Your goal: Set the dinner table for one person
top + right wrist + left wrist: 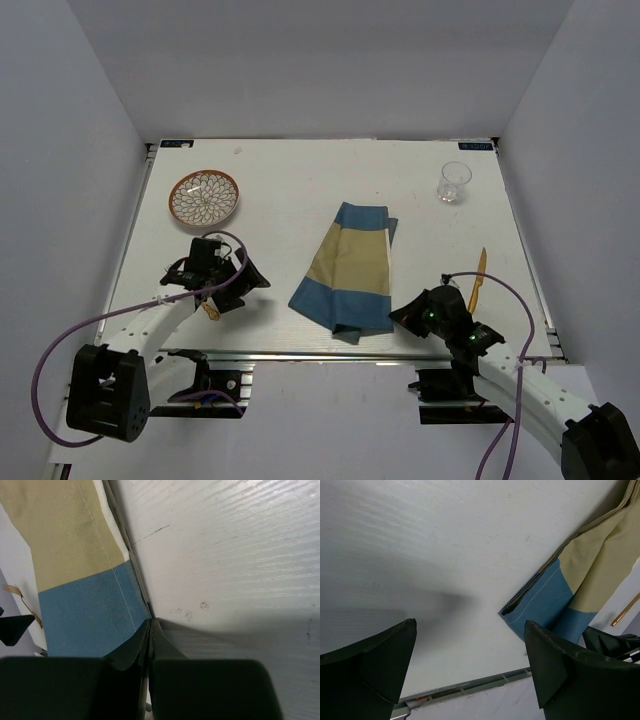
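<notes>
Left jaws: mine, apart, above bare desk.
Right jaws: together, tips at the cloth corner; whether they pinch it I cannot tell.
Desk: beneath my arms, bearing cloth centrally, plate far-left, glass far-right.

Probably a lab: plain white walls, rail-edged dinner table.

Bare dinner table between plate and placemat, glass far right, gold utensil near right edge
</notes>
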{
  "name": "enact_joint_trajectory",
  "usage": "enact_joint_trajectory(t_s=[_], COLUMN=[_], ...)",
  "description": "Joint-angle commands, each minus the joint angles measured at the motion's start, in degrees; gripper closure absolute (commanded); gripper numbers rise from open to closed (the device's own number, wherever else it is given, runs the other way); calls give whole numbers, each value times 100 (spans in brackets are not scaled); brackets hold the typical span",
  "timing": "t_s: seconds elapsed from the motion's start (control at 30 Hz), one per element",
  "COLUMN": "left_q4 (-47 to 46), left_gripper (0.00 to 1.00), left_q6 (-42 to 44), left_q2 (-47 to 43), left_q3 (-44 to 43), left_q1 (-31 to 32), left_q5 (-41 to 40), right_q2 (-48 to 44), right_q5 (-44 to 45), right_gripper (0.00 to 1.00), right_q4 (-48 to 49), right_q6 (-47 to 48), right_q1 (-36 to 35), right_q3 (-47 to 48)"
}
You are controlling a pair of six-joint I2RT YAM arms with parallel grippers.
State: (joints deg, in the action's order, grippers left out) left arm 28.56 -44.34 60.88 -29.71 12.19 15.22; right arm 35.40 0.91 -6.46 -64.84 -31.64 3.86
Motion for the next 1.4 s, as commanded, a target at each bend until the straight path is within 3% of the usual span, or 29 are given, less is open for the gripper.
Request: enact_joint_trajectory(t_s=[0.0,0.13,0.4,0.73,0.8,0.83,0.9,1.07,1.2,1.27,1.37], left_q4=[-622,-1123,-1414,-1555,-1520,-1494,-1309,-1484,-1626,-1146,-63], left_gripper=[2,5,11,38,55,75,98,100,100,100,100], left_q6=[109,241,487,505,470,461,435,426,294,137,-136], left_q2=[168,984,1654,2744,2954,3025,3218,3159,2536,1973,1384], left_q3=[35,89,-271,-711,-790,-869,-983,-1151,-1326,-1588,-2458], left_q1=[73,319,881,1725,1831,1910,1971,2025,2025,2025,2025], left_q5=[244,630,710,429,263,192,-35,146,254,-324,-1432], right_q2=[29,-103,-902,-955,-991,-1008,-1017,-1009,-824,-640,-455], right_q5=[234,261,-38,-407,-398,-398,-407,-363,-302,-118,865], right_gripper=[100,100,100,100,100,100,100,100,100,100,100], right_q4=[-197,-198,4,83,57,40,-4,-75,-48,-311,-1215], right_q6=[296,533,841,903,912,920,947,1017,1192,1324,1605], right_q1=[-36,-35,-27,-27,-27,-27,-26,-9,17,0,26], right_q3=[-140,88,229,370,388,396,440,554,921,1326,2380])
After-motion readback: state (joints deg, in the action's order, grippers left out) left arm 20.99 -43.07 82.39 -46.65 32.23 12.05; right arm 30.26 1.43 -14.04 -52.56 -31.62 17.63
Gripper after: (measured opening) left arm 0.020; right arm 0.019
